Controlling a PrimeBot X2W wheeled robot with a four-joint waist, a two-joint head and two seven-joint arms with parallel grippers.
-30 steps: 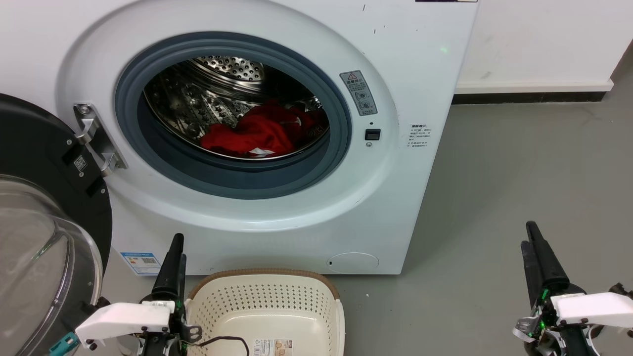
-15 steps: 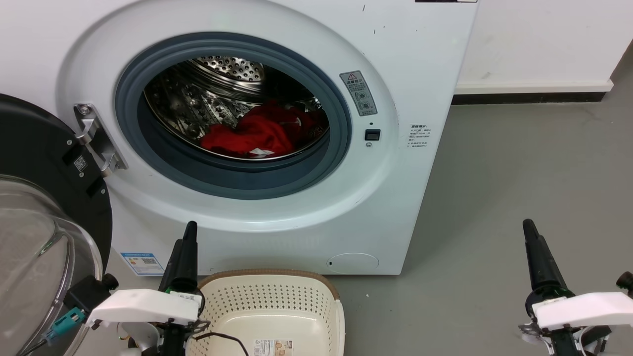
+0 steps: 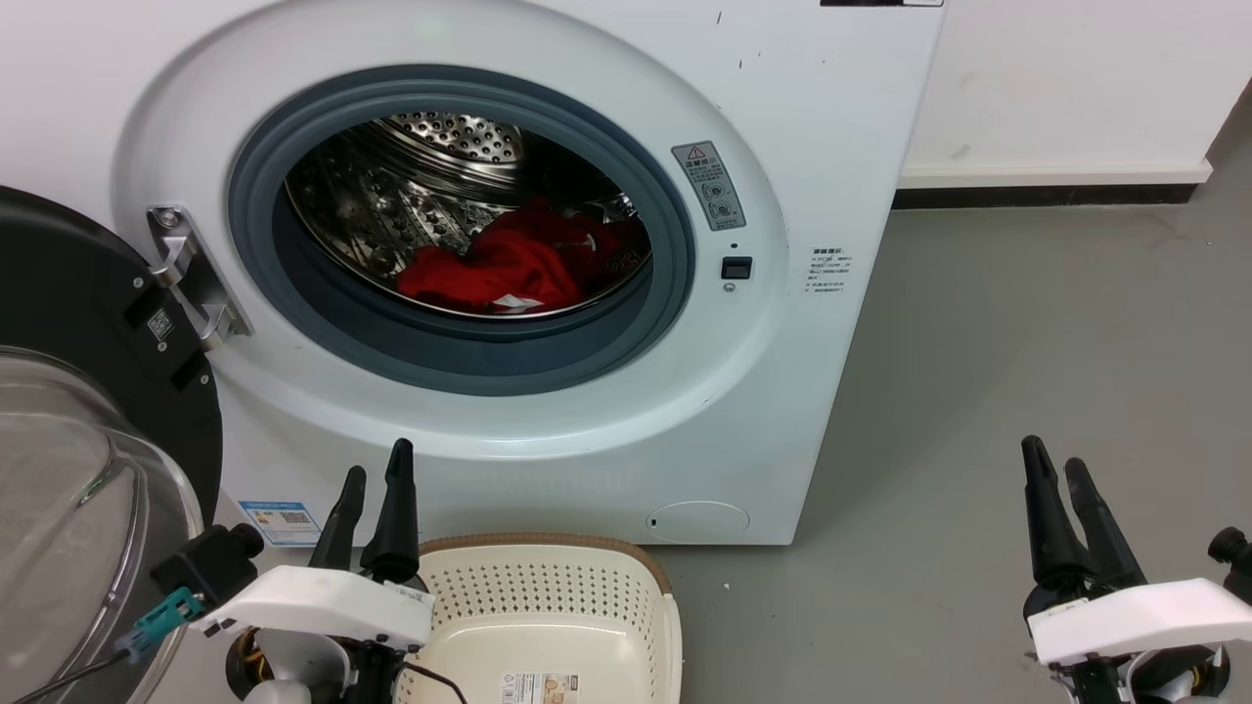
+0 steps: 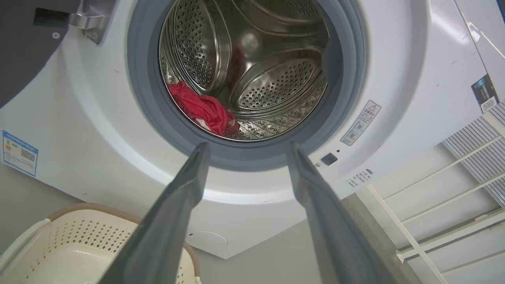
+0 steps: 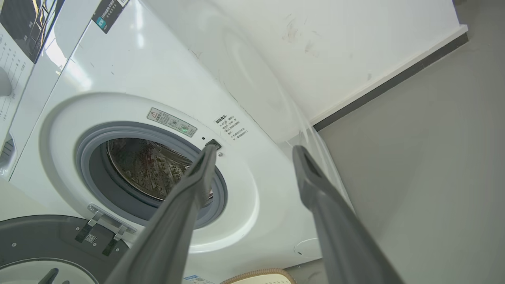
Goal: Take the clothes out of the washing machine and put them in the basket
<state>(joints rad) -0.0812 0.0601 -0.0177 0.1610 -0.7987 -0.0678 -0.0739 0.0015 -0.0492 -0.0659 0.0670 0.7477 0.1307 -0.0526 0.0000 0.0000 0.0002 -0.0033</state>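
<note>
At the far left the black-framed glass door (image 3: 68, 293) stands swung wide. Beside it the left pincer (image 3: 376, 462), its two dark fingers still spread, has crept up and rightward. It is now at the far-left corner of the cream-white perforated plastic basket (image 3: 548, 540) with the brown rim. That basket holds no clothes and sits on the floor before the large white front-loading washing machine (image 3: 812, 117). The bright red garment (image 3: 509, 262) lies crumpled low in the steel drum, untouched. On the right, the right pincer (image 3: 1053, 458) is likewise open, empty, well apart. The reach into the porthole seems only beginning, probably by the left arm.
</note>
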